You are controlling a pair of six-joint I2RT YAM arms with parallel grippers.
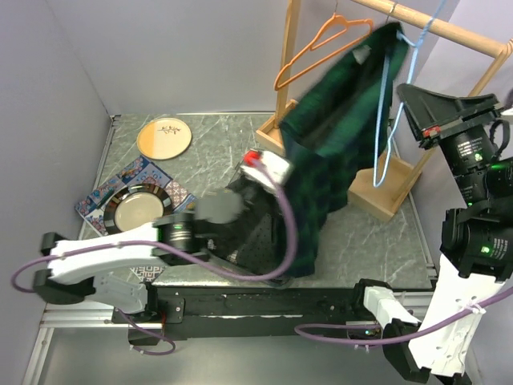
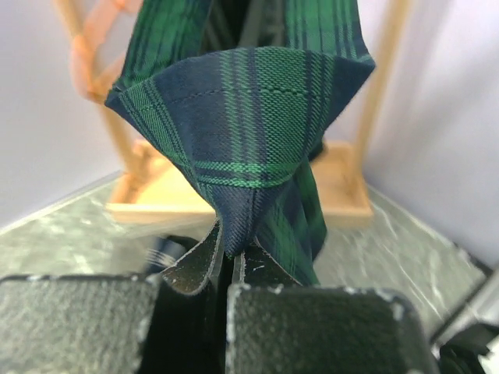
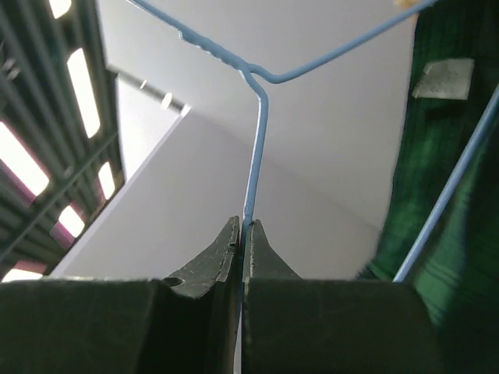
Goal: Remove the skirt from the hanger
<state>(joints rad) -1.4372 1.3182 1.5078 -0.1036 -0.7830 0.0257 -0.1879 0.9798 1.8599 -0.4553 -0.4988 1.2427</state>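
My left gripper (image 2: 231,253) is pressed together on a corner of the dark green-and-navy plaid fabric skirt (image 2: 257,117), which fans out just above my fingertips. My right gripper (image 3: 243,234) pinches the thin blue wire hanger (image 3: 258,140), whose stem runs straight up from it. I judge both holds made. The skirt's far end hangs at the hanger, well beyond my left gripper, so pulling it free remains.

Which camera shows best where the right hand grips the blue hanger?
Right wrist: the right hand is shut on the blue hanger wire just below its twisted neck. Top external shows the hanger with the skirt on it, but the grip is unclear. Left wrist shows no blue hanger.
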